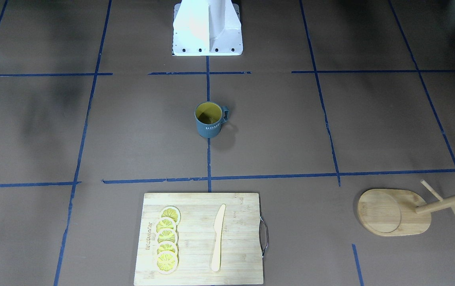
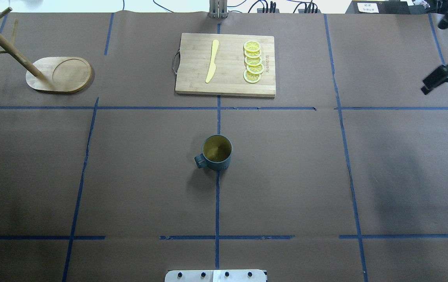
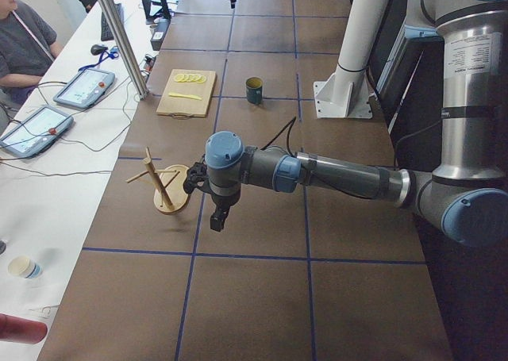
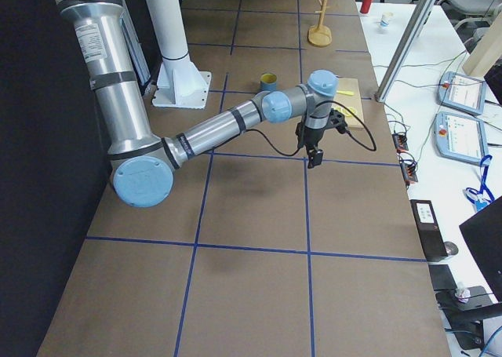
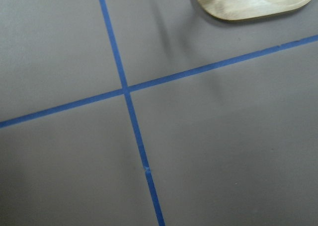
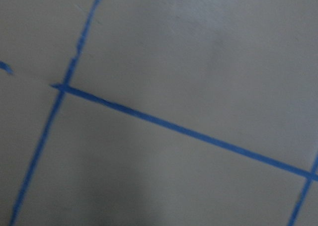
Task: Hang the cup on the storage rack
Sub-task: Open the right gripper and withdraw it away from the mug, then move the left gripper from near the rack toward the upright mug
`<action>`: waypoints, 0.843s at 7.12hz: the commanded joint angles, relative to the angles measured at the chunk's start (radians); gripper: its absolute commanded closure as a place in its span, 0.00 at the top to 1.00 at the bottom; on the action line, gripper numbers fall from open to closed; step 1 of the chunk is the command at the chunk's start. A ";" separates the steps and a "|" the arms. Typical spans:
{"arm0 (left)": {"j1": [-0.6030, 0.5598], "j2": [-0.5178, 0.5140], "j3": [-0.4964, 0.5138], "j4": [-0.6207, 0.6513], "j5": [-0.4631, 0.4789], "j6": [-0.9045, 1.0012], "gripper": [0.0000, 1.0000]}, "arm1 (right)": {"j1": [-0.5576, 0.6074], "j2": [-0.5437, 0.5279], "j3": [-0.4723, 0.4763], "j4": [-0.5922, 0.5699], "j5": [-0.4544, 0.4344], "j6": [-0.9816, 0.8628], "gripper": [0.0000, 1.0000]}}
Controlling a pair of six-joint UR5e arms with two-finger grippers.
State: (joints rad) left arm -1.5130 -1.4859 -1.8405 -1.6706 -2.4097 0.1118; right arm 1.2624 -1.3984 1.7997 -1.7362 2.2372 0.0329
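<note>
One cup, one rack, five lemon slices

1. The near right arm reaches across the brown table. Its right gripper points down above a blue tape line — the fingers are too small to judge.
2. The cup stands upright beyond the arm, near the white pedestal.
3. The storage rack stands at the far end — well apart from the cup.

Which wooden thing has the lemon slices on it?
The rectangular cutting board with the metal handle: five lemon slices lie in a row on it, beside a wooden knife. The storage rack is oval-based with a post and pegs.
</note>
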 commanded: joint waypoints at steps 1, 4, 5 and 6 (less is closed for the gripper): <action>0.045 -0.001 -0.009 -0.274 -0.034 0.006 1.00 | 0.160 -0.192 0.007 0.000 0.008 -0.247 1.00; 0.144 0.001 0.009 -0.604 -0.031 0.000 1.00 | 0.339 -0.345 -0.002 0.000 0.050 -0.312 1.00; 0.189 -0.004 0.009 -0.720 -0.031 -0.018 1.00 | 0.347 -0.356 0.003 0.000 0.080 -0.308 1.00; 0.244 -0.008 0.012 -0.765 -0.029 -0.036 1.00 | 0.345 -0.346 -0.011 0.000 0.079 -0.306 1.00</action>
State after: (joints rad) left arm -1.3319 -1.4894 -1.8319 -2.3423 -2.4406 0.0955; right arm 1.5978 -1.7408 1.7975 -1.7366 2.3039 -0.2735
